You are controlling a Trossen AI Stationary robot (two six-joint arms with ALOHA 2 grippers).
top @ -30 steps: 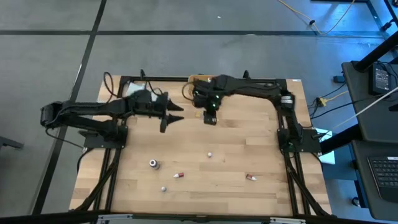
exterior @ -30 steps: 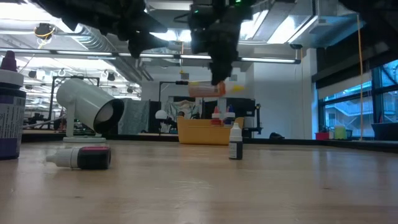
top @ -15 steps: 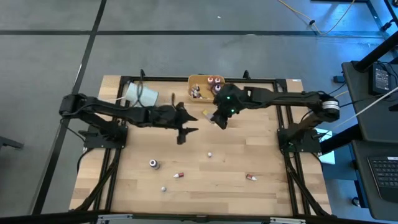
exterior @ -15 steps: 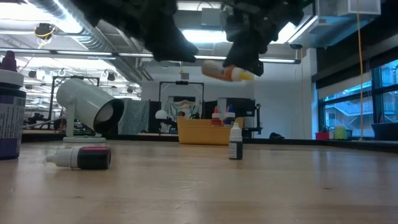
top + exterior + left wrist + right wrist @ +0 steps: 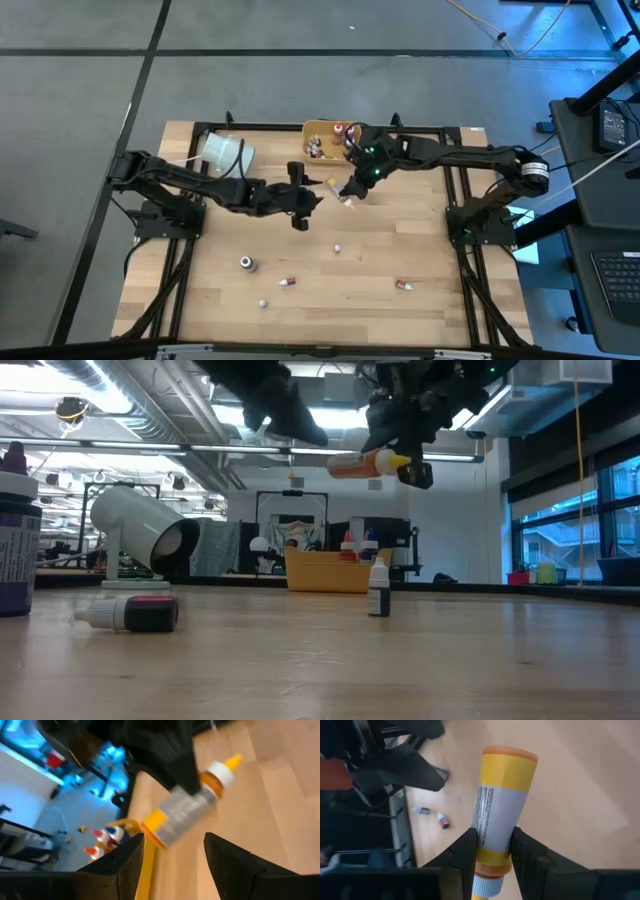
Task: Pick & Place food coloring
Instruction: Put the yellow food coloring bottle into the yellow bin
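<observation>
Fingers of the right gripper [image 5: 349, 196] are clamped on an orange-yellow food coloring bottle [image 5: 362, 463] (carried away from the orange bin [image 5: 316, 132] since a second ago), suggesting a handover, as the spread-fingered left gripper [image 5: 311, 195] is brought alongside.

Right arm reaches in from the surface's right edge toward the far-middle; right claw [image 5: 350, 191] raised off the surface, fingers [image 5: 465, 855] clamped on a bottle's sides. Left arm extends from the left edge; left claw [image 5: 308, 203] parted, just beside the right claw, fingers [image 5: 125, 865] holding nothing.
</observation>
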